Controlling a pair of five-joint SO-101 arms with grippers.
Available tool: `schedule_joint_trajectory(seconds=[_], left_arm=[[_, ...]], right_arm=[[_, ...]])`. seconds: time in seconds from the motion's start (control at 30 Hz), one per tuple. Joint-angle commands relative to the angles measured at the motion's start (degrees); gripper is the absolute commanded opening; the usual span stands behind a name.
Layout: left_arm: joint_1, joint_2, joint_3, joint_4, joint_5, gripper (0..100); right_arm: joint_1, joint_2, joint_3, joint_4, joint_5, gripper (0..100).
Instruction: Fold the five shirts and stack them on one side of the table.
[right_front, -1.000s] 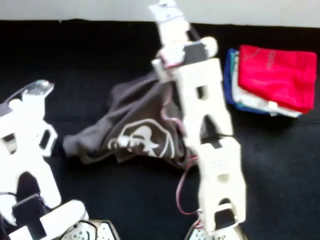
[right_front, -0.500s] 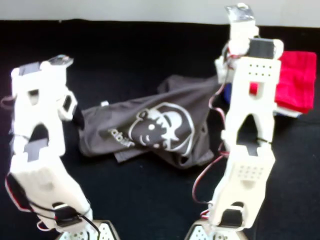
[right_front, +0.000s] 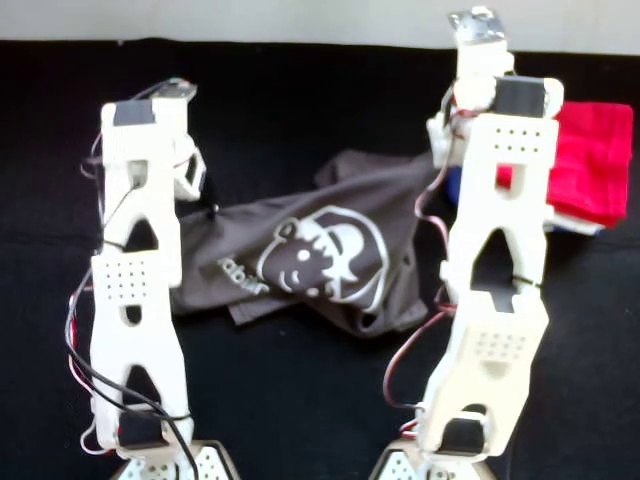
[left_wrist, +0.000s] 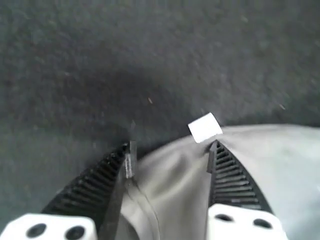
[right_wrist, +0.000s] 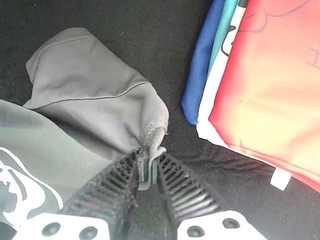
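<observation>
Grey shirt (right_front: 310, 260) lies crumpled on the table (right_front: 300, 100). At its left edge our left gripper (left_wrist: 171, 150) stands open astride the hem, while our right gripper (right_wrist: 148, 162) pinches the far edge beside the folded stack (right_front: 590, 160). We judge spreading is under way: next, the left must close.

**Materials and finishes of the cloth goods, the surface and the two arms.**
The dark grey cloth shirt (right_front: 310, 260) is thin, smooth and matt, softly creased, with a stitched hem, a flat white print and a small plain white label (left_wrist: 205, 127). The black cloth-covered surface (right_front: 250, 110) is matt and finely fuzzy. The stack of folded cloth shirts (right_front: 590, 165), red over white, teal and blue, looks smooth and matt. The white moulded-plastic left arm (right_front: 135, 300) and right arm (right_front: 495, 300) are smooth and dull; the left claw (left_wrist: 170, 150) and right claw (right_wrist: 148, 167) have black ribbed matt fingers on white plastic bodies.
</observation>
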Motion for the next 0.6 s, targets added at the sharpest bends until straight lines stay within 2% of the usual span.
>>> schedule_joint_trajectory(seconds=[0.0,0.13,0.27,0.33,0.57], left_arm=[[-0.8,3.8,-6.5,1.8,-1.8,23],[-3.6,5.9,-8.3,4.0,-4.1,20],[-4.4,5.8,-8.6,4.1,-4.2,0],[-4.0,5.7,-8.6,4.1,-4.2,3],[-4.3,-2.2,-8.2,5.0,-4.1,1]], right_arm=[[-0.5,-3.6,0.0,0.4,0.6,0.5],[-0.6,-3.6,0.0,0.4,0.6,0.5],[-1.5,-2.2,0.0,0.4,0.4,0.5],[-2.2,0.0,0.0,0.4,0.2,0.5],[-3.5,1.5,-3.0,0.4,-3.3,0.5]])
